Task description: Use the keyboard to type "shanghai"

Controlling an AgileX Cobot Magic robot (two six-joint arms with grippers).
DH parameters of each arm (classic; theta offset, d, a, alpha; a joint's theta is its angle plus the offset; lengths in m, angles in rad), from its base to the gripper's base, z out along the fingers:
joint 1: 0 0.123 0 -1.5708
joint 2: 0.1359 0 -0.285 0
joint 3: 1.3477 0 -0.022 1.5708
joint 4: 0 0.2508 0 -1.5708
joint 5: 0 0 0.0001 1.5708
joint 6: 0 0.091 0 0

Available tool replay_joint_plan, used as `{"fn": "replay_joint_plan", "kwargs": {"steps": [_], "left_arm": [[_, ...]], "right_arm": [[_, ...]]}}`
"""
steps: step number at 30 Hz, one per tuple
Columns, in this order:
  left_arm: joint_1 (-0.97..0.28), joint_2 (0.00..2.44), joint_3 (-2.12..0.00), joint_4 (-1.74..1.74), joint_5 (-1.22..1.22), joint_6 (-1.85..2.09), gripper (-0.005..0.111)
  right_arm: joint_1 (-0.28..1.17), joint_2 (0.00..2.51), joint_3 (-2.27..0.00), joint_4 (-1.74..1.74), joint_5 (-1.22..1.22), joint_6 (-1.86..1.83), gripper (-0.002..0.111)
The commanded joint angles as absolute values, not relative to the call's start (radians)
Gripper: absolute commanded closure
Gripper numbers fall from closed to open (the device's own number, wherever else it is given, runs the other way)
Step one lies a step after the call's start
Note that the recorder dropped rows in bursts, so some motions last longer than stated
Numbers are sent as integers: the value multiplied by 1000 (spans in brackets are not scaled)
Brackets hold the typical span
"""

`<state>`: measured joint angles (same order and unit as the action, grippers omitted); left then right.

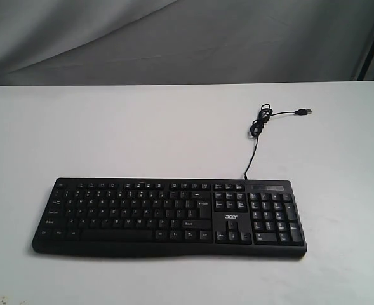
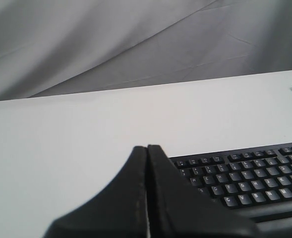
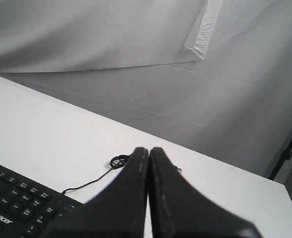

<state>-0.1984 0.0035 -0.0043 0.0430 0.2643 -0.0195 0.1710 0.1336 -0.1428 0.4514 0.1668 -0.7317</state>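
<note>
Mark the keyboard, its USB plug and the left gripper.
keyboard (image 1: 142,213): exterior view, middle of the letter keys.
USB plug (image 1: 306,112): exterior view, its metal tip.
left gripper (image 2: 146,148): left wrist view, the closed fingertips.

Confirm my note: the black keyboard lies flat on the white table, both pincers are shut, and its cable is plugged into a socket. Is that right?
One thing is wrong: the cable is not plugged in. Its plug lies loose on the table, as the exterior view shows. The rest holds: the keyboard lies flat, and the left pincer and right pincer are shut.
</note>
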Motion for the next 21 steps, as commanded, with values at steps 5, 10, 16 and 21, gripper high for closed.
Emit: {"fn": "replay_joint_plan", "kwargs": {"steps": [5,10,16,21], "left_arm": [[-202,0,0,44,259,-22,107],[-202,0,0,44,259,-22,107],[-202,0,0,44,259,-22,107],[-202,0,0,44,259,-22,107]], "right_arm": [[163,122,-100,498,234,-694,108],[156,25,-27,85,218,-214,108],[149,0,0,0,182,-160,108],[149,0,0,-6,194,-160,108]]}}
